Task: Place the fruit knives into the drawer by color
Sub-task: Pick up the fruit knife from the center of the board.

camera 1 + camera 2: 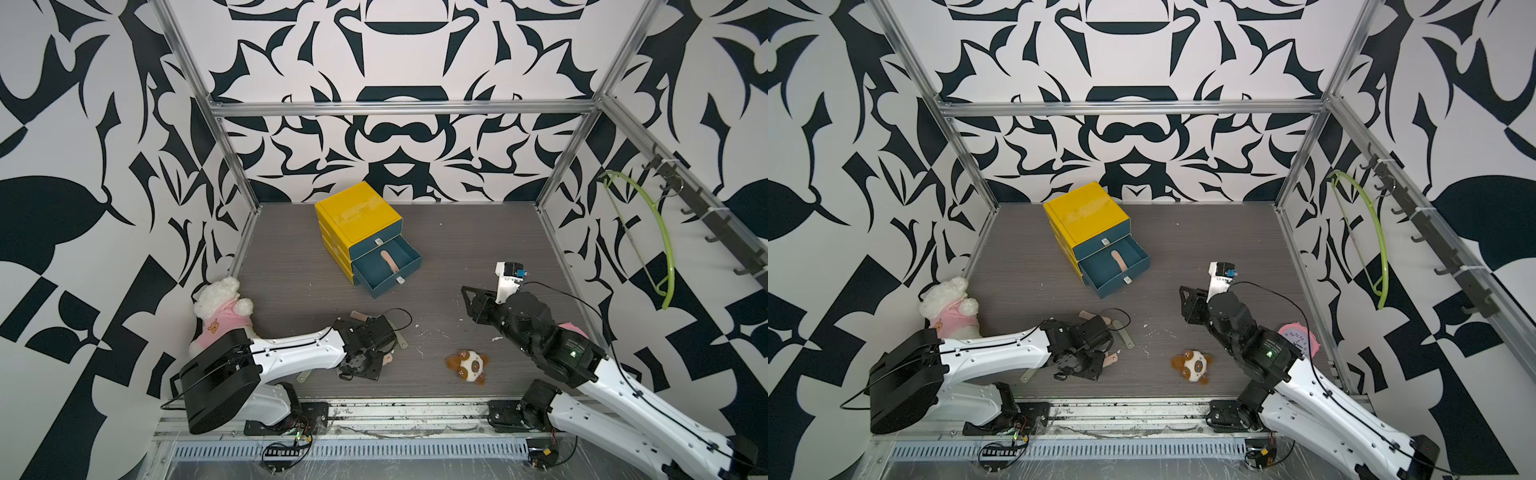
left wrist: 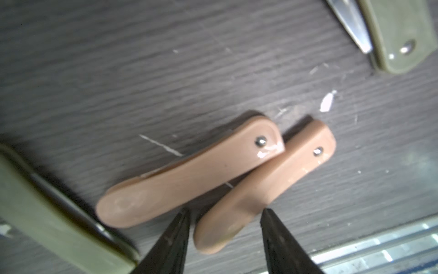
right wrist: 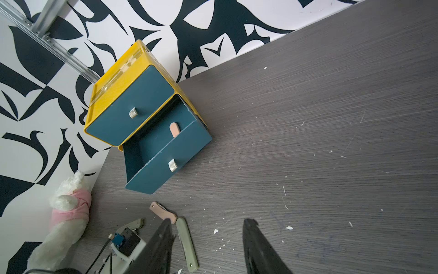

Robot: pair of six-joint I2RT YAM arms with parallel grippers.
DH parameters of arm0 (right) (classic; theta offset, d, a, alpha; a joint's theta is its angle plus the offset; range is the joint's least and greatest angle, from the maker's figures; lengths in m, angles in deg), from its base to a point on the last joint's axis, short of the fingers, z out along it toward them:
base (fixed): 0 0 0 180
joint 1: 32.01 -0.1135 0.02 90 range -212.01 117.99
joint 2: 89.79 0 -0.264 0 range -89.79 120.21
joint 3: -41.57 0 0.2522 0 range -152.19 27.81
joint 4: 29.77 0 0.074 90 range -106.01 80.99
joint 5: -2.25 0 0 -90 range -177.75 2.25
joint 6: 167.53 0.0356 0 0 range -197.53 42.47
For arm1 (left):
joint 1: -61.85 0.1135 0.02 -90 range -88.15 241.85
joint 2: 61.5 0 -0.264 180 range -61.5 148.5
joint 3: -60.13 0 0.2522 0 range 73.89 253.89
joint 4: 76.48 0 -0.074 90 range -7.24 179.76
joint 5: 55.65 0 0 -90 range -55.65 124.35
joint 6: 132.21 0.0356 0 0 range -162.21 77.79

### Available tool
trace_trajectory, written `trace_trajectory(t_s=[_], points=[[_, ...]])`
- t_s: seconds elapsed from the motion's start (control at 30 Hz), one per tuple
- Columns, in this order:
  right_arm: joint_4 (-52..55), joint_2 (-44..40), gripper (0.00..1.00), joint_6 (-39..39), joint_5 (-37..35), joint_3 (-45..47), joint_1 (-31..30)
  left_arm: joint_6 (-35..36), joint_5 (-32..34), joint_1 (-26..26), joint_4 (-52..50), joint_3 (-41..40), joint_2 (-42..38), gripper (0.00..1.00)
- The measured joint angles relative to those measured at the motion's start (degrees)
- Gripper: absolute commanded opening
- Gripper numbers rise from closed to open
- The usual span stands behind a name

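Observation:
In the left wrist view my left gripper (image 2: 225, 211) stands low over the table, its black fingertips (image 2: 183, 220) still open around one peach-pink fruit knife (image 2: 260, 187). A second peach-pink knife (image 2: 189, 180) lies touching it. Olive green knives (image 2: 400, 35) (image 2: 47, 225) lie on either side. The yellow cabinet (image 1: 357, 216) has its middle drawer (image 1: 370, 270) pulled out, with one peach-pink knife (image 1: 388, 262) inside. My right gripper (image 3: 208, 223) hovers open and empty over bare table, to the right of the drawer (image 3: 166, 151). Another peach-pink knife (image 3: 163, 212) lies beside an olive one (image 3: 187, 244).
A white plush bear in pink (image 1: 222, 311) sits at the left wall. A small brown-and-white plush (image 1: 467, 363) lies between the arms. A pink clock (image 1: 1298, 338) shows behind the right arm. A green hanger (image 1: 656, 237) hangs on the right wall. A metal rail (image 1: 374, 415) runs along the front.

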Motion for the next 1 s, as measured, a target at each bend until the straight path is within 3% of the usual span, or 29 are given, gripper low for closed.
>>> trace_trajectory(t_s=[0.4, 0.67, 1.0], points=[[0.3, 0.0, 0.50, 0.0, -0.1, 0.5, 0.0, -0.4, 0.1, -1.7, 0.2, 1.5, 1.9, 0.23], [0.7, 0.0, 0.50, 0.0, -0.5, 0.5, 0.0, -0.2, -0.3, -2.3, -0.1, 2.6, 1.5, 0.17], [1.5, 0.0, 0.51, 0.0, -1.8, 0.5, 0.2, 2.2, 2.8, -1.9, -5.7, 18.2, -7.0, 0.18]])
